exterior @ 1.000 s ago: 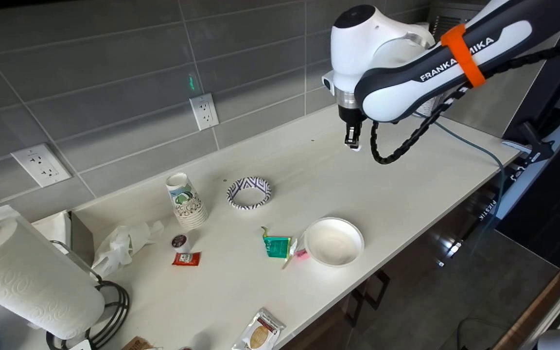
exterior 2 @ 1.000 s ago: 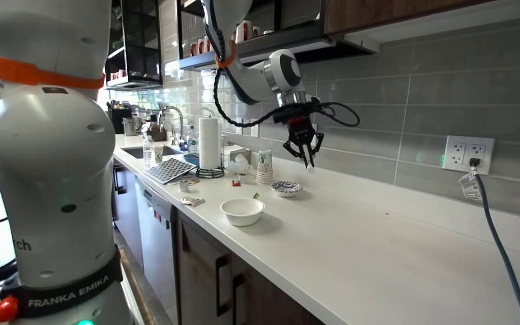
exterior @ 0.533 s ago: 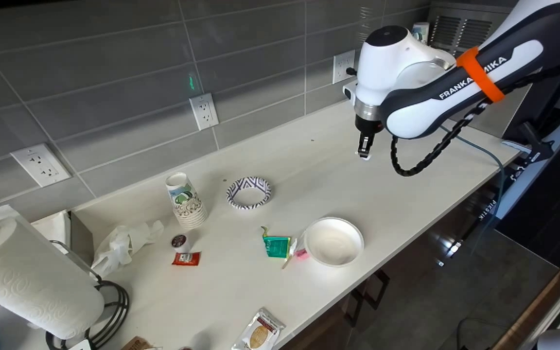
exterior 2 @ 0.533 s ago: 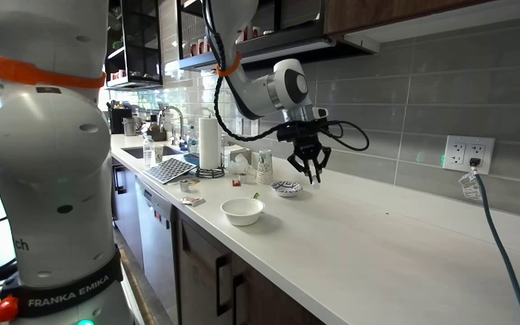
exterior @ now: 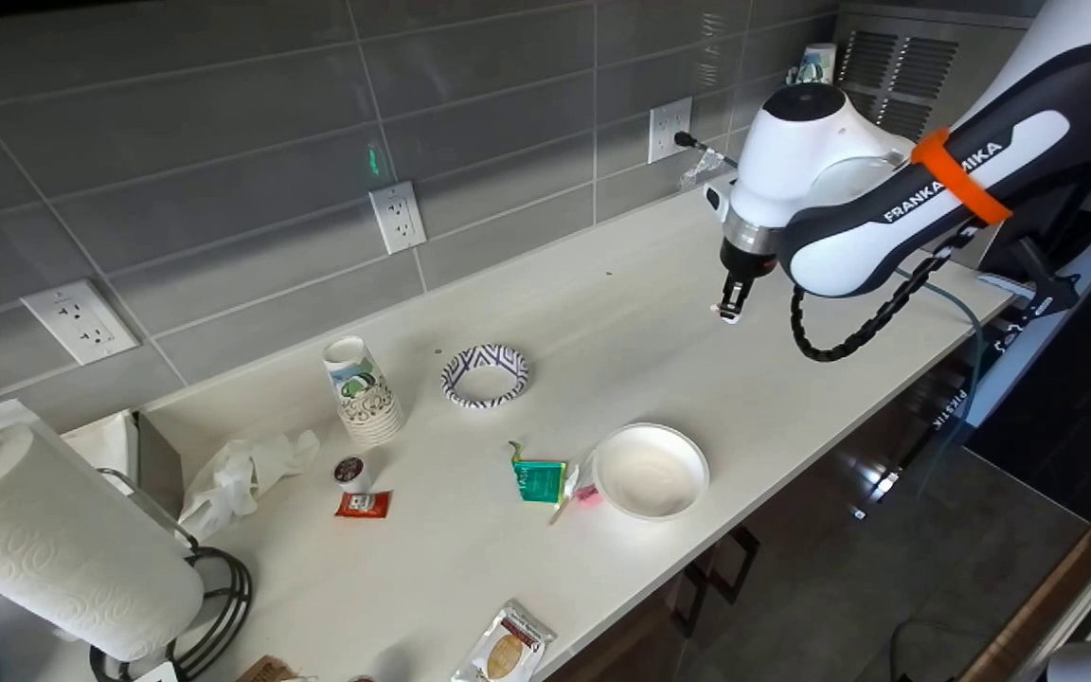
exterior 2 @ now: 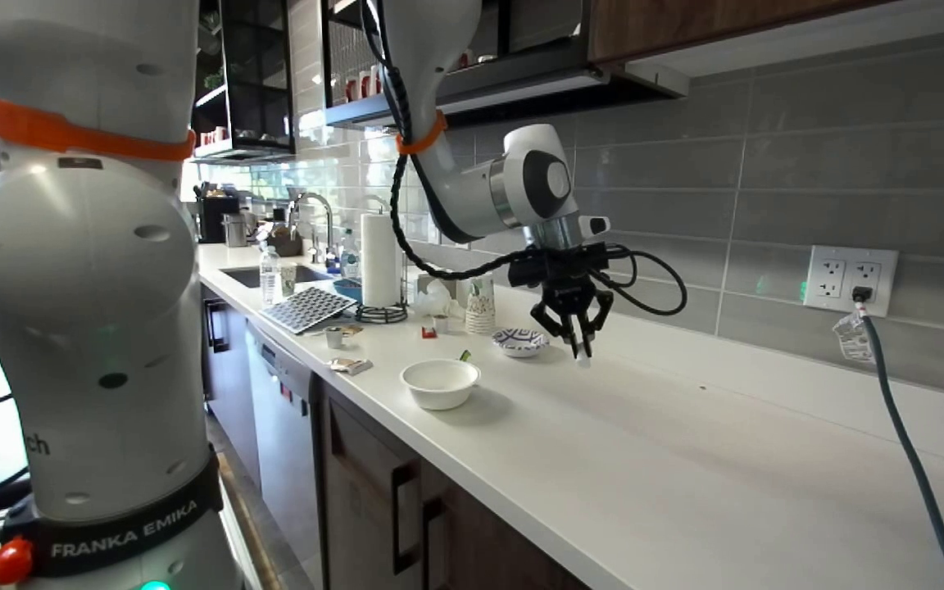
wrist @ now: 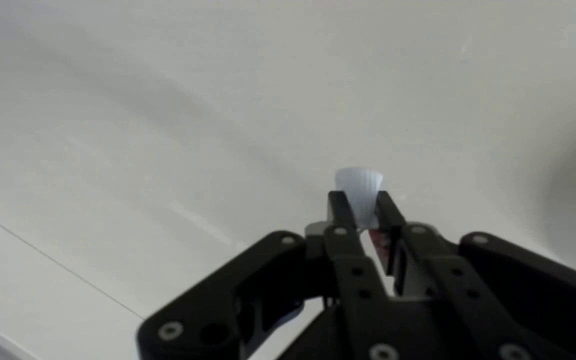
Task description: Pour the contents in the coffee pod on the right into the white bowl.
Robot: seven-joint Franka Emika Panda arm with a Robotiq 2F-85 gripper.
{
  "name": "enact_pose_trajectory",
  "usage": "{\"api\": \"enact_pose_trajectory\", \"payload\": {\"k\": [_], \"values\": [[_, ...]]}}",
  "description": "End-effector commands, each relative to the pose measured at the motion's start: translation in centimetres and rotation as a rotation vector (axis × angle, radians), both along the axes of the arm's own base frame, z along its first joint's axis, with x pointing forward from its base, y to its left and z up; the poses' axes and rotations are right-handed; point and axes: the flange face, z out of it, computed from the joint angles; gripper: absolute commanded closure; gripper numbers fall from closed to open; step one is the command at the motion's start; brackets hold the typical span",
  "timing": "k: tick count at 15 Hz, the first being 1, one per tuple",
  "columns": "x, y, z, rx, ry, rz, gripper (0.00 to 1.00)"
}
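Both exterior views are showing the round white bowl below centre. The black gripper is pinching the whitish cup-shaped coffee pod, only the wrist view revealing ribs.

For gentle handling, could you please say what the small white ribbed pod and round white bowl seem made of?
White ribbed pod: probably matte plastic, given its ridges. Round white bowl: perhaps satin paper or plastic; its smooth surface suits both.
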Motion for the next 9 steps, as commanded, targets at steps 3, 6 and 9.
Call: {"api": "enact_pose_trajectory", "payload": {"k": [3, 6, 9], "values": [[-1.1, -2.8, -2.6, 0.015, -0.054, -0.033, 0.84], [-1.5, -4.1, -4.0, 0.028, -0.076, -0.06, 0.84], [-1.7, -5.4, -5.2, 0.048, -0.096, -0.099, 0.85]]}}
